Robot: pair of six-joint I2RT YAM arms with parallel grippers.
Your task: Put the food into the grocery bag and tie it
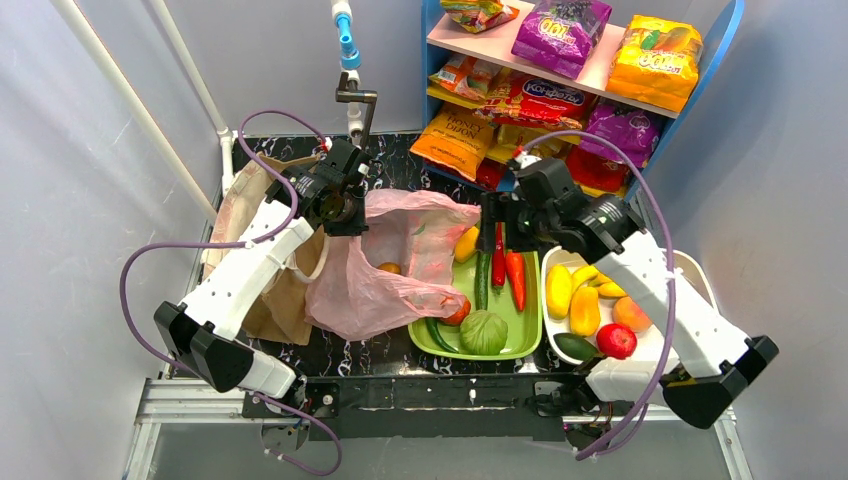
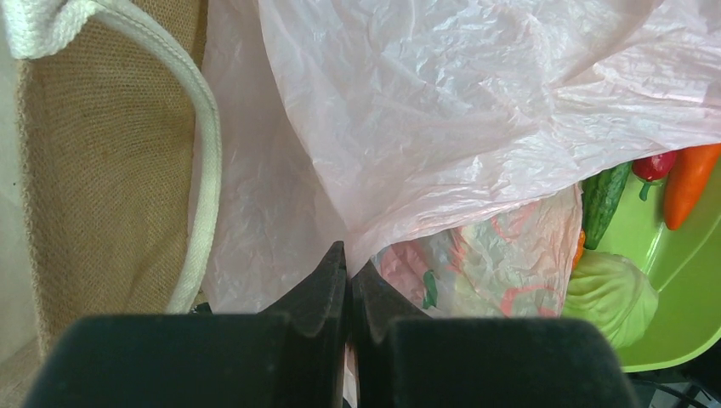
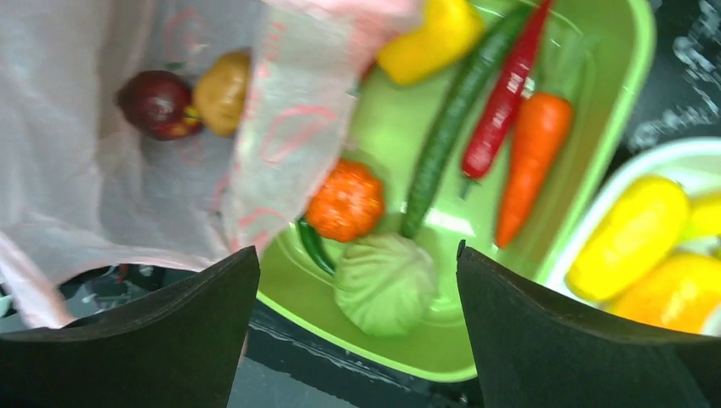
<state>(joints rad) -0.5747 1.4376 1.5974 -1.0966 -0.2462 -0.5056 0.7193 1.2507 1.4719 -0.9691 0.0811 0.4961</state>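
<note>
Table [image 1: 340, 355], top view. Cloth bag [image 1: 275, 310] at the left edge; grocery bag [image 1: 380, 290] at centre, partly over it, its right flap overlapping the left rim of the tray [image 1: 528, 335]. Two onions [image 3: 157, 102] lie inside the bag. In the tray: cabbage [image 1: 484, 332] at the near end; cucumber [image 1: 481, 280], chilli [image 1: 498, 265] and carrot [image 1: 516, 282] side by side behind. Dish [image 1: 695, 265] just right of the tray; shelf [image 1: 432, 70] at the far edge.

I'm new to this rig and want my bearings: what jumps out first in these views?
The crinkly pink grocery bag sprawls mid-table, its edge pinched in the shut left gripper, with a dark-red onion and a brown onion inside. To its right the open right gripper hangs over a green tray of bright vegetables. At the back, a blue shelf holds vivid snack packets.
</note>
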